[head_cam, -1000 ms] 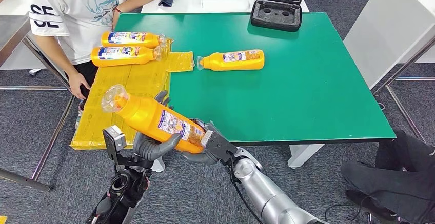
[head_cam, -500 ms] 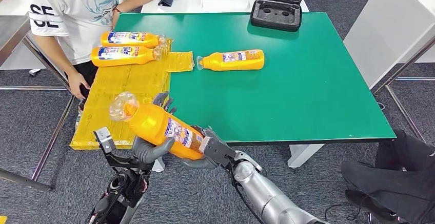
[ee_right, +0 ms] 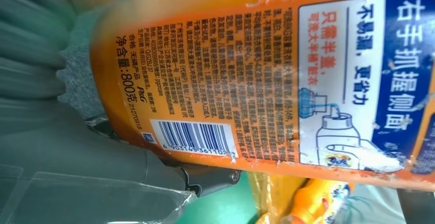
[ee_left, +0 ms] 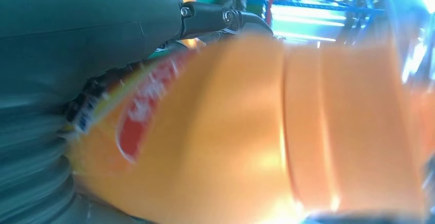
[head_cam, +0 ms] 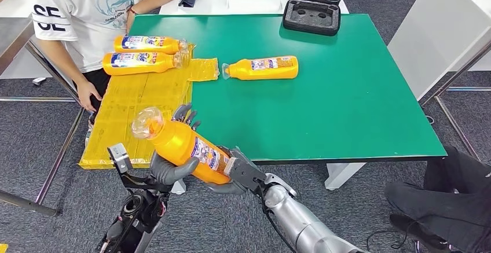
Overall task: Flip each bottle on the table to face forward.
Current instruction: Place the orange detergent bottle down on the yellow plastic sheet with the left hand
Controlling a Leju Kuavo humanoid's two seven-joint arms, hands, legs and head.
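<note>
Both hands, left hand [head_cam: 173, 163] and right hand [head_cam: 234, 175], are gripping one orange plastic bottle [head_cam: 179, 145] just off the green table's [head_cam: 347, 108] near edge.

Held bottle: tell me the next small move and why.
Probably keep turning the held bottle between the left hand and right hand: the right wrist view faces its barcode side, so the front label isn't yet up. Then set it on the yellow mat.

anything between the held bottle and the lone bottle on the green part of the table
Head view: only bare green table between held bottle and lone bottle.
</note>
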